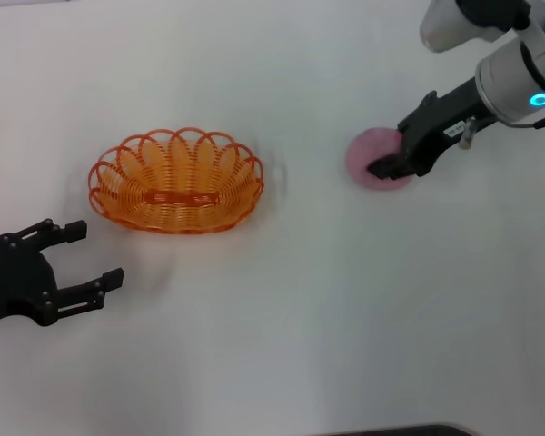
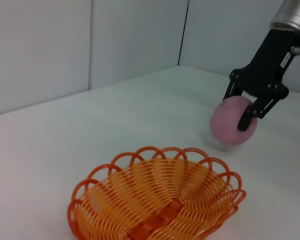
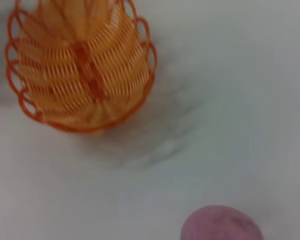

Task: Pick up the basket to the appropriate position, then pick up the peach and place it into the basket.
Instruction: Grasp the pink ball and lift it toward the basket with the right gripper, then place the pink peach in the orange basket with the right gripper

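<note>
While the peach point(image 1: 371, 160) sits well right of the empty basket point(image 1: 175, 181), the right gripper point(image 1: 392, 163) clamps its fingers around it; a shallow pinch could let it roll free. The left gripper point(image 1: 77, 256) waits spread open just beside the basket.

- oval orange wire basket point(image 1: 175, 182) with looped scalloped rim; flat darker orange strip along its floor
- round matte pink peach point(image 2: 233, 121); faint mottling
- plain white tabletop point(image 1: 300, 309)
- black right gripper point(image 1: 388, 164); black left gripper point(image 1: 84, 256)
</note>
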Motion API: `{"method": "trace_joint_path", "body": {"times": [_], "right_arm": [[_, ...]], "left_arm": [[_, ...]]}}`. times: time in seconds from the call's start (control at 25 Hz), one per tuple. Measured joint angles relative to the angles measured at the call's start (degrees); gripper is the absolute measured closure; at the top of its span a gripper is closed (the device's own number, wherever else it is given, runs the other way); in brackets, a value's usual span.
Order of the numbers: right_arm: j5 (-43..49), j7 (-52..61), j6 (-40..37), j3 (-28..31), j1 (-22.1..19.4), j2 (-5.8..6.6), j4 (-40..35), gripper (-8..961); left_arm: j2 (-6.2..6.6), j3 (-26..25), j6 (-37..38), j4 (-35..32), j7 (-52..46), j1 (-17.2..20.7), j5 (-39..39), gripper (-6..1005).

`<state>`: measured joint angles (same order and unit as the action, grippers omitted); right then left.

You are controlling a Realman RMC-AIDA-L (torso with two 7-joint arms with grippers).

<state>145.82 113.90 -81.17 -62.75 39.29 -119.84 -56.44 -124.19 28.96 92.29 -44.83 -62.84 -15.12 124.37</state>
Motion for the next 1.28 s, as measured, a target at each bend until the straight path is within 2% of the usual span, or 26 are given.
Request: {"method": "trace_joint_path", "body": {"times": [0.28,0.76,1.28], "right_arm": [[-6.1,-0.3,-1.4,0.6,-2.0,0.20,-3.5,620],[-17.4,-2.6,-2.3,1.2,-4.5,0.15,-4.5,629],[-30.0,-12.4,0.4,-0.4,-4.1,-0.30,3.3,628]], "left_arm": [[0.00,-0.1,0.0,0.0,0.0,-0.1,-0.2,149],[0.00,-0.1,0.9,-0.3,-0.6,-0.4,-0.3,149],[0.00,-0.1,1.1,-0.4,-0.6,-0.4,-0.7,150]]}}
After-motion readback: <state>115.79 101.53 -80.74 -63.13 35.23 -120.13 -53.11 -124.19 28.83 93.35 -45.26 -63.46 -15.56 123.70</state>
